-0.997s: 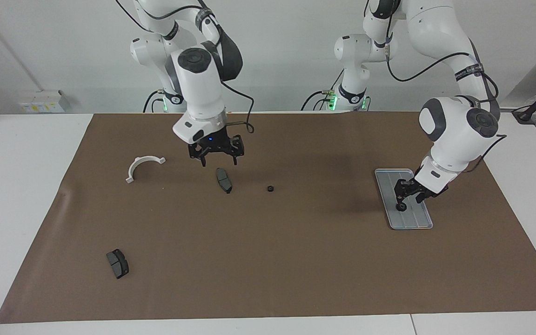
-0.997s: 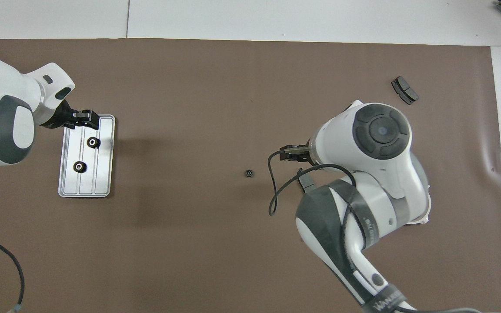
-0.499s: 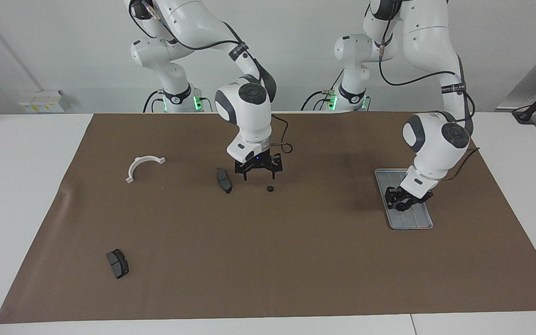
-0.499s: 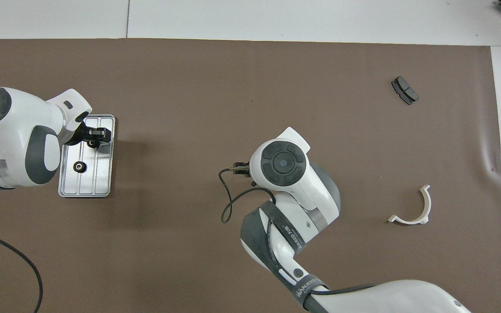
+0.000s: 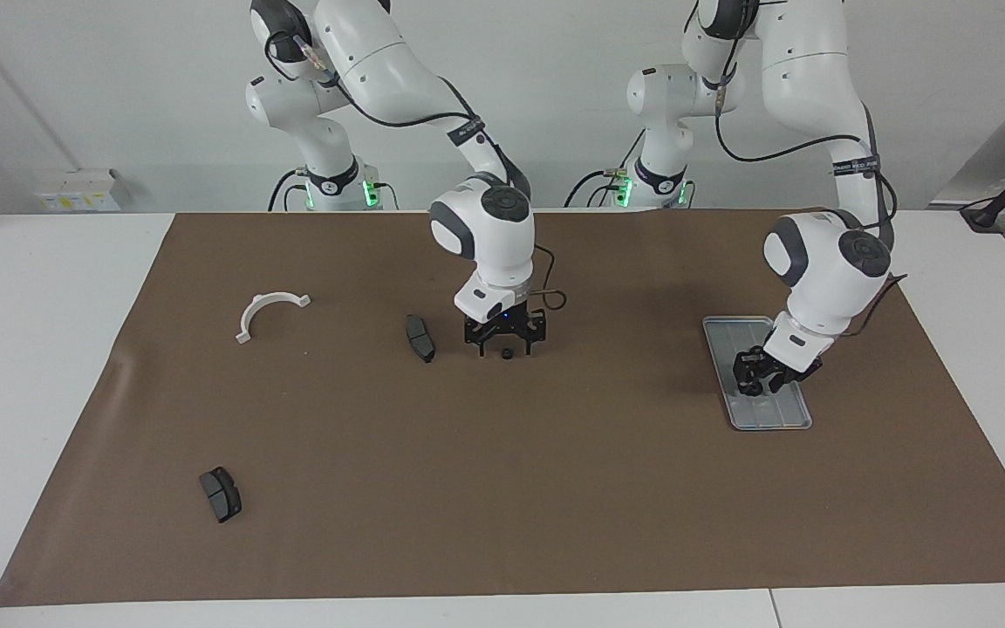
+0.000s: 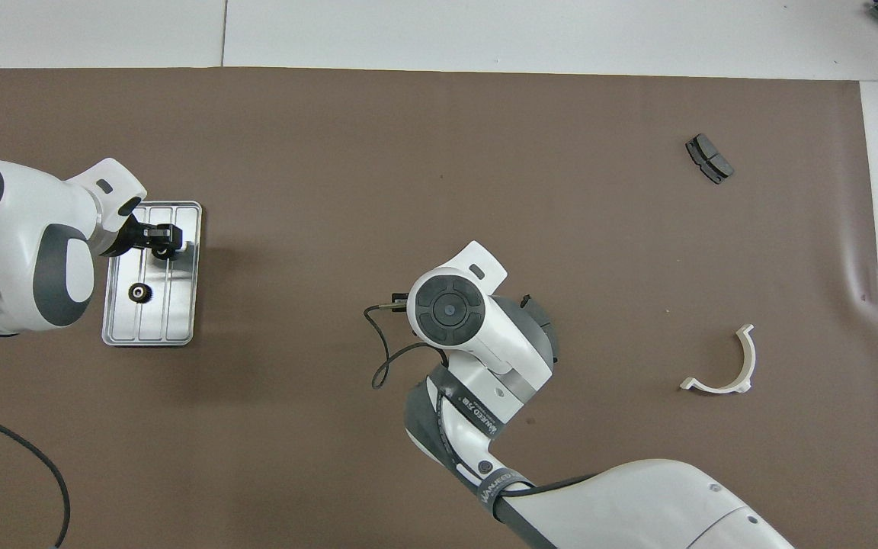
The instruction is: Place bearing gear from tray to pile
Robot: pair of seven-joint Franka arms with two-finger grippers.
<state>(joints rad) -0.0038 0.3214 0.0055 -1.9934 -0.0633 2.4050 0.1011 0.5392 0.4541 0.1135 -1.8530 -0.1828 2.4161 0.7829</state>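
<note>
The silver tray (image 5: pixel 771 417) (image 6: pixel 181 320) lies at the left arm's end of the brown mat. One black bearing gear (image 6: pixel 138 291) sits free in it. My left gripper (image 5: pixel 754 382) (image 6: pixel 166 242) is down in the tray on a second gear, which it mostly covers. A third gear (image 5: pixel 508 353) lies on the mat mid-table. My right gripper (image 5: pixel 507 351) stands low and open with a finger on either side of this gear. In the overhead view the right wrist hides both. The pile's white bracket (image 5: pixel 271 311) (image 6: pixel 721 366) and two brake pads (image 5: pixel 420 337) (image 5: pixel 221 494) lie scattered toward the right arm's end.
One brake pad (image 6: pixel 709 158) lies far from the robots near the mat's corner, well apart from the other parts. The right arm's black cable (image 6: pixel 378 354) loops beside its wrist. White tabletop borders the mat.
My right arm swung from over the bracket and nearer brake pad to the mid-table gear and dropped around it. My left gripper sank onto the gear in the tray.
</note>
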